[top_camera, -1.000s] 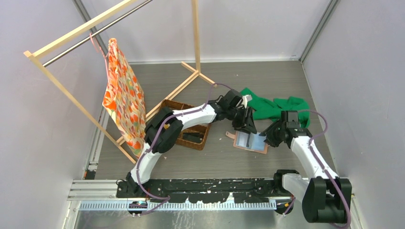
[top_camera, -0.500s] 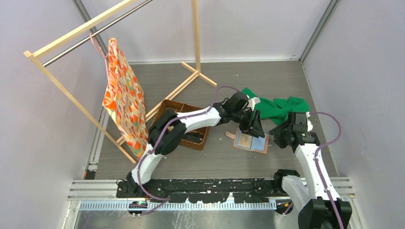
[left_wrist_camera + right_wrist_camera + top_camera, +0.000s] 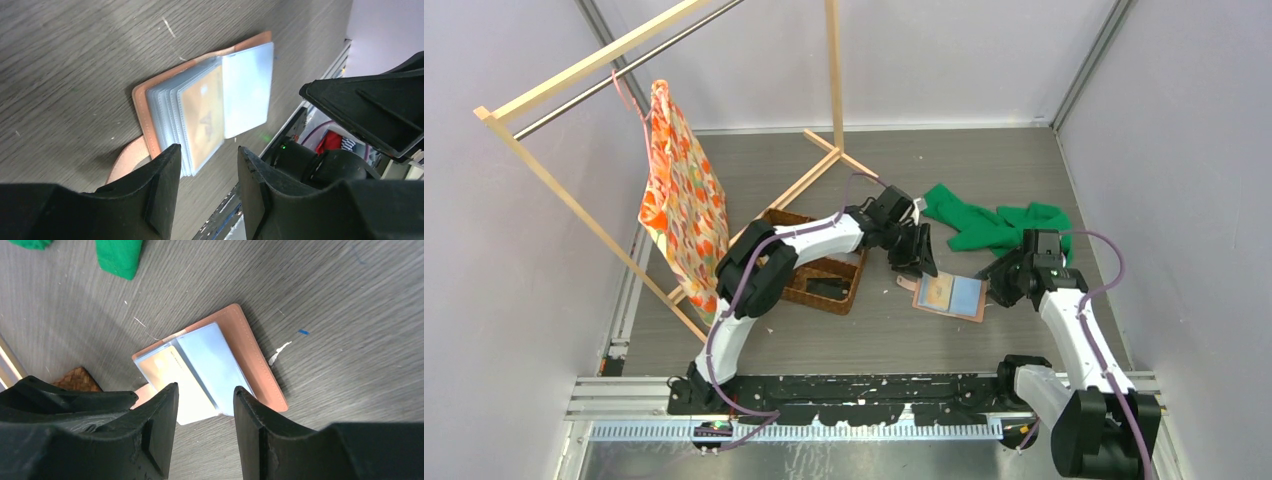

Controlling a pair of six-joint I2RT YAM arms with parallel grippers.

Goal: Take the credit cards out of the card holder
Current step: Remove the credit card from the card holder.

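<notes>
The salmon-pink card holder [image 3: 969,310] lies open and flat on the grey table, its clear sleeves fanned out. A gold credit card [image 3: 202,115] shows inside one sleeve, and a pale sleeve page [image 3: 247,92] lies turned over beside it. My left gripper [image 3: 921,262] hovers open just left of the holder, with nothing between its fingers [image 3: 165,170]. My right gripper [image 3: 999,283] hangs open at the holder's right edge, also holding nothing. In the right wrist view the card holder [image 3: 257,370] and the gold card [image 3: 160,365] lie beyond the right gripper [image 3: 205,390].
A brown woven basket [image 3: 849,288] stands left of the holder under the left arm. Green cloth [image 3: 999,225] lies behind the holder. A wooden rack [image 3: 804,185] with an orange patterned cloth [image 3: 684,205] fills the far left. Walls enclose the table.
My left gripper has pulled back to the left off the holder. A sleeve page has turned, uncovering the gold card. The right gripper swung slightly out and back to the holder's right edge.
</notes>
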